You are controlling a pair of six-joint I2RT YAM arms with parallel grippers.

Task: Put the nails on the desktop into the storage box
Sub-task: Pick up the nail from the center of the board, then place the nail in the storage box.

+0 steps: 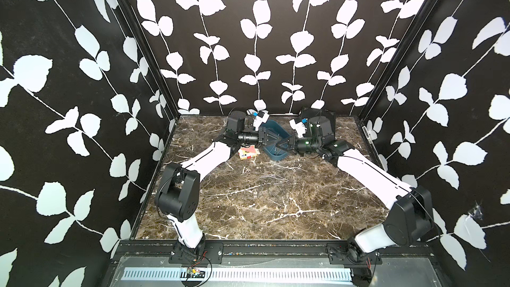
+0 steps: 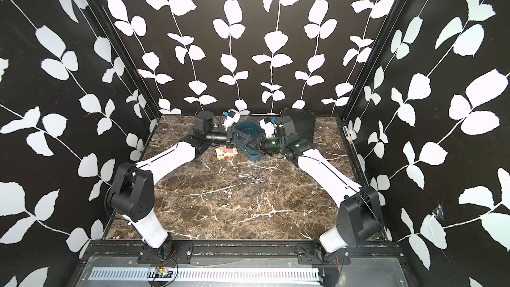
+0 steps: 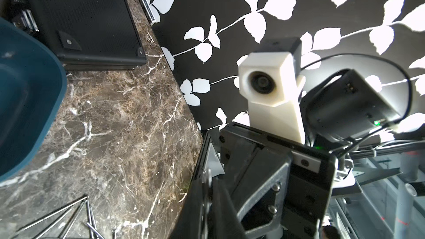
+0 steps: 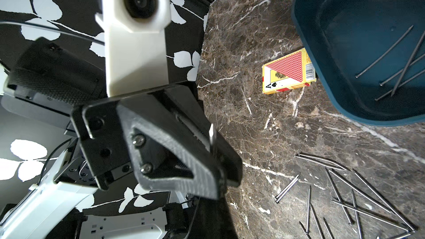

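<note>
My left gripper was pressed shut on a thin, silvery-grey metal nail, whose point stuck out from between the jaws. In both top views it met my right gripper tip to tip over the teal-blue plastic storage box, which sat at the far middle of the brown marble-patterned desktop. My right gripper's jaws were pressed together too, though I could not tell whether they also had hold of that nail. A handful of nails in the box lay crossed on its floor, so a small part of the job was done. Far more loose nails lay scattered and overlapping on the desktop, around its middle and nearer than the box. I judged the task well short of half finished: the pinched nail had yet to go into the box, and the whole scatter was left to fetch. The small red-and-white card box just beside the storage box's left wall and the flat black ribbed case at the far right had no part in it.
</note>
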